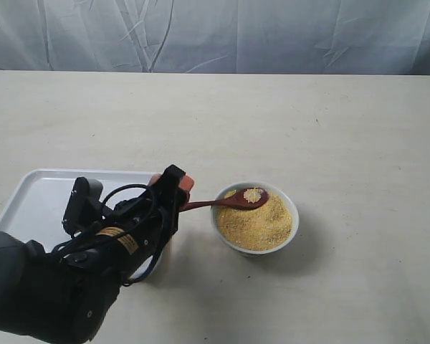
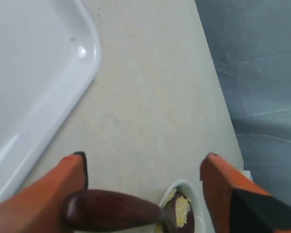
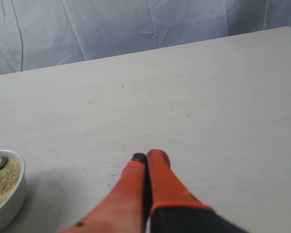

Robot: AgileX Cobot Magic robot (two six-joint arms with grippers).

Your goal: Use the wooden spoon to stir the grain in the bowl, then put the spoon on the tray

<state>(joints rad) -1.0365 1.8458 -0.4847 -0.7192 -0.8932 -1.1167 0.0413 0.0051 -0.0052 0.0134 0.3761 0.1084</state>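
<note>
The white bowl (image 1: 292,209) of golden grain (image 1: 261,223) stands near the middle of the table. The wooden spoon (image 1: 233,201) rests with its head on the grain, carrying a few grains, and its handle sticks out over the rim toward the left. My left gripper (image 1: 173,185) is at the handle's end. In the left wrist view that gripper (image 2: 145,162) stands open, its fingers wide apart, and the spoon handle (image 2: 111,209) lies against one finger (image 2: 63,187). The white tray (image 1: 43,197) lies to the left. My right gripper (image 3: 148,158) is shut and holds nothing.
The tray's rounded corner (image 2: 85,58) lies just behind the left gripper. The right wrist view shows bare table with the bowl (image 3: 12,199) off to one side. A blue-grey cloth (image 1: 215,36) hangs behind the table's far edge.
</note>
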